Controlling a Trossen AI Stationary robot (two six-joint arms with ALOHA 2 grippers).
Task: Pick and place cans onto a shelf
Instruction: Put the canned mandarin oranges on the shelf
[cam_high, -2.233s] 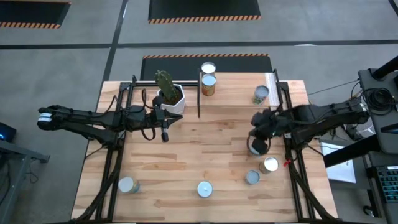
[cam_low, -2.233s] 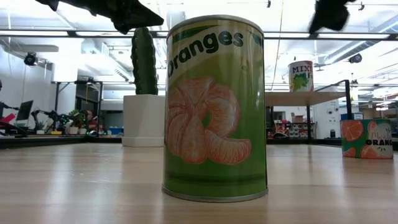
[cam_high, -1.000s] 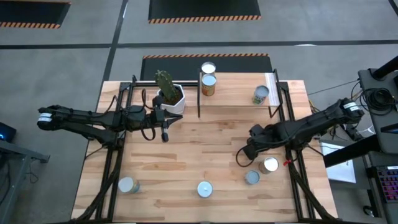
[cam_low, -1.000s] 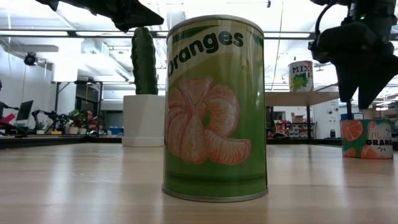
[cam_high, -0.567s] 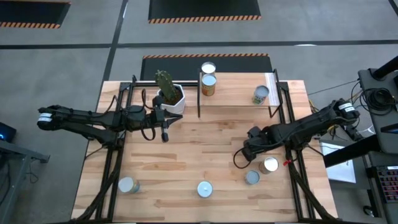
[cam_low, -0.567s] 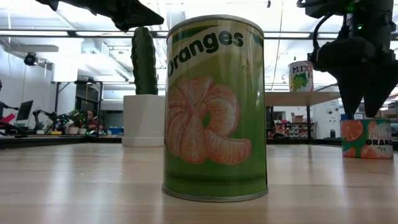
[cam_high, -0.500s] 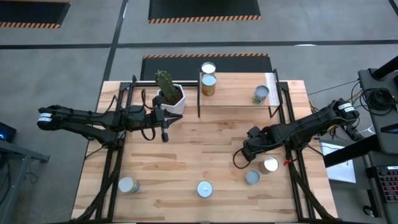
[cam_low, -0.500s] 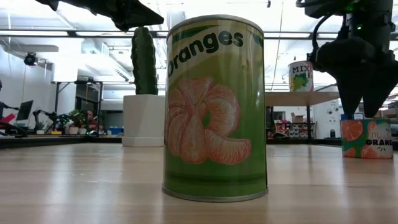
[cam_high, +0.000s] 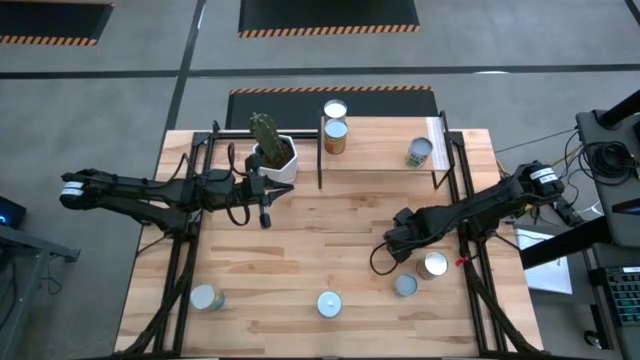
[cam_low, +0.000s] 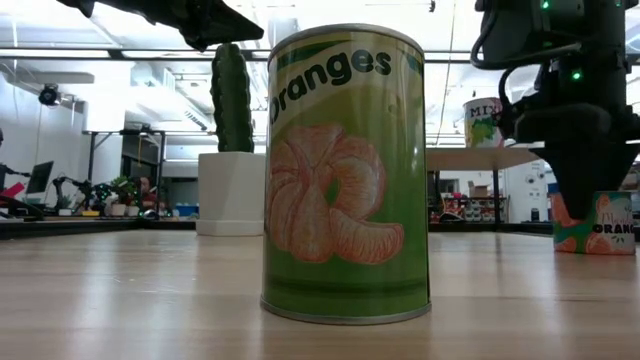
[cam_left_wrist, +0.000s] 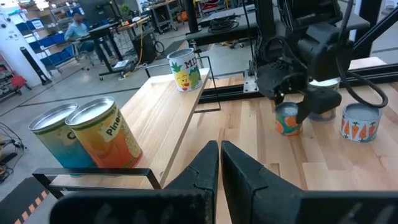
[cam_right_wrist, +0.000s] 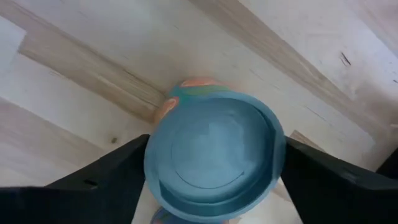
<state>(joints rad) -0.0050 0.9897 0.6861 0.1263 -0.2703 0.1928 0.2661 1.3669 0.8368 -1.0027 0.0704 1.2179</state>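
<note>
Grey workshop floor with striped mats surrounds the slatted wooden table (cam_high: 300, 250), which carries everything. At the table's far edge sits the shelf (cam_high: 385, 150), a light board on a thin black frame with a white strip at its right end. Left arm reaches in from the left and waits above the table just in front of the cactus pot (cam_high: 277, 157); the left gripper (cam_high: 265, 213) has its fingers pressed together, holding nothing, as the left wrist view confirms. Right arm comes in from the right edge, bent low toward the near right part of the table. The right gripper (cam_high: 392, 247) stands over a can (cam_right_wrist: 214, 158) on the table; in the right wrist view its two dark fingers (cam_right_wrist: 99, 177) flank the can's round blue-tinted top, spread wide, one on each side. Whether the pads touch the can's sides cannot be told. Shelf holds three cans: two touching at its left end (cam_high: 335, 135), one yellow-green labelled at its right end (cam_high: 419, 152). Loose cans on the table: two close together near the right edge (cam_high: 433, 264) (cam_high: 405, 285), just beside the right gripper; one at the near middle (cam_high: 329, 304), the orange-labelled can filling the low view; one at the near left corner (cam_high: 205, 297).
</note>
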